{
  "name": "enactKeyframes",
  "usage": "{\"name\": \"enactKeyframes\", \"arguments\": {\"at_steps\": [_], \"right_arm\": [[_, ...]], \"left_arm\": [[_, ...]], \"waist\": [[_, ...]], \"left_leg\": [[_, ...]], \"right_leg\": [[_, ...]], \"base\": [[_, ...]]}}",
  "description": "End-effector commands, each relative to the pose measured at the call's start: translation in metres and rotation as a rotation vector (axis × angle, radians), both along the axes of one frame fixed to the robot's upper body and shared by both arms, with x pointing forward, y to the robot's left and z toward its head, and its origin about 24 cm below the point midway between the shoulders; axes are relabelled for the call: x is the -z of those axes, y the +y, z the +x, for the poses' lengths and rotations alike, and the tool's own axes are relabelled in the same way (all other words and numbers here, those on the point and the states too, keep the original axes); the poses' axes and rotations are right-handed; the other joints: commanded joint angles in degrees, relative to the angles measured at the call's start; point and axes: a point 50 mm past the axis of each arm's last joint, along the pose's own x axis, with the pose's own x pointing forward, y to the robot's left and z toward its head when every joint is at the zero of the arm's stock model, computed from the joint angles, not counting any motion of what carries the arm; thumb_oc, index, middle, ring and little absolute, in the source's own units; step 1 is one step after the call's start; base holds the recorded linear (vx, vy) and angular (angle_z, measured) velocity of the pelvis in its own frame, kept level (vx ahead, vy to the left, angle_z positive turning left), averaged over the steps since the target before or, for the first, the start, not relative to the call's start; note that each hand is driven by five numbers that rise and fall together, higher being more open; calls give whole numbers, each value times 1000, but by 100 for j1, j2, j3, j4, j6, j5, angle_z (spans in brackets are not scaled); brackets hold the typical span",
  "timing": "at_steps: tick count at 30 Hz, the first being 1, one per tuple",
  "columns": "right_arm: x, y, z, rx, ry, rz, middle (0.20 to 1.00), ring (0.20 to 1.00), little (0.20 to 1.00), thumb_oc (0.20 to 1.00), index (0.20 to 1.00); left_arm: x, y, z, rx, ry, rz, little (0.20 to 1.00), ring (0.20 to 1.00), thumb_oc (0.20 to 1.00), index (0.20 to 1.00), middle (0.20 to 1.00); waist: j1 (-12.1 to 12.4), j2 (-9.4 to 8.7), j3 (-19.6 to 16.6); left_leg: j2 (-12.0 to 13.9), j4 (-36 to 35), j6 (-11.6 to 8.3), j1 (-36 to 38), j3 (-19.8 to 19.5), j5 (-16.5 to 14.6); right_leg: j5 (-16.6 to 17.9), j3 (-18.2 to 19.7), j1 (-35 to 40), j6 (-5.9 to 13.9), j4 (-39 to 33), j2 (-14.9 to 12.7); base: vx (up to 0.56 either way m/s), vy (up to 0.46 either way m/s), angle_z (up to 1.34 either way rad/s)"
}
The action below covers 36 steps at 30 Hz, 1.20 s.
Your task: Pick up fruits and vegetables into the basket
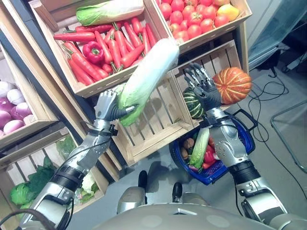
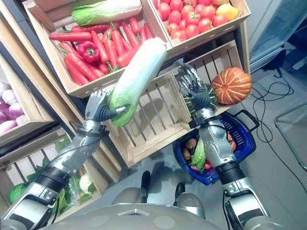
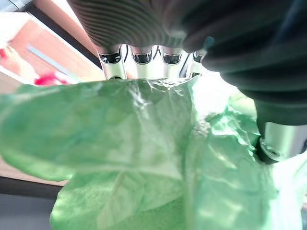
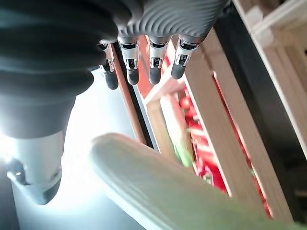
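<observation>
Two hands up in front of the crate shelves. Left hand (image 1: 108, 106) has its fingers curled round the green leafy end of a long napa cabbage (image 1: 149, 72); its own wrist view shows the fingers (image 3: 135, 60) pressing into the green leaves. Cabbage is held in the air, tilted, its pale end pointing up toward the crate of carrots (image 1: 113, 46) and the crate of tomatoes (image 1: 192, 17).

Right hand (image 1: 203, 84) raised beside the cabbage's upper half, not touching it, fingers (image 4: 154, 64) straight and spread, holding nothing. It sits in front of a striped green melon (image 1: 191, 104), with an orange pumpkin (image 1: 232, 85) just beside it in the same wooden crate.

Blue basket (image 1: 249, 141) on the floor below the right forearm, black handle at its far rim. Inside it: another pale-green cabbage (image 1: 199, 148), something red and a few brown items, too small to name.

One red pepper (image 1: 93, 51) lies among the carrots, and a second napa cabbage (image 1: 108, 11) lies at that crate's back. Leafy greens (image 1: 29, 187) fill the lower left crate.
</observation>
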Motion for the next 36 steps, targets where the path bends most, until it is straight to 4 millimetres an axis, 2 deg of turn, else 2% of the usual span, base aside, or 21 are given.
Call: {"name": "enactKeyframes", "arguments": {"at_steps": [1, 10, 16, 23, 36], "right_arm": [[-15, 12, -4, -122, -59, 74, 1000, 1000, 1000, 1000, 1000], [-12, 20, -6, -182, -34, 88, 1000, 1000, 1000, 1000, 1000], [-13, 28, -8, -232, -26, 126, 1000, 1000, 1000, 1000, 1000], [-11, 31, -11, -251, -33, 138, 1000, 1000, 1000, 1000, 1000], [-22, 39, -14, -334, -95, 176, 1000, 1000, 1000, 1000, 1000]], "left_arm": [[-18, -10, -2, 121, -51, -38, 200, 200, 200, 200, 200], [-25, -29, -7, 279, -35, -34, 200, 200, 200, 200, 200], [-23, -36, -9, 325, 1, -15, 200, 200, 200, 200, 200], [-16, -36, -10, 342, 79, 11, 200, 200, 200, 200, 200], [-7, -42, -12, 414, 225, 47, 200, 200, 200, 200, 200]], "waist": [[-27, -275, -322], [-83, -296, -436], [-105, -292, -468], [-114, -274, -505], [-94, -251, -478]], "left_leg": [[-334, 7, 129, 215, 183, -775], [-331, 7, 206, 298, 294, -839], [-323, 7, 234, 329, 346, -873], [-312, 7, 249, 316, 374, -881], [-297, 7, 273, 273, 370, -899]], "right_leg": [[178, 66, -89, 459, -128, -258], [205, 119, -78, 516, -128, -280], [203, 189, -80, 541, -128, -279], [207, 222, -106, 564, -128, -289], [182, 266, -159, 587, -128, -296]], "base": [[30, 5, -5], [10, 1, -8], [0, 0, 0], [0, 0, 0], [-1, -2, -1]]}}
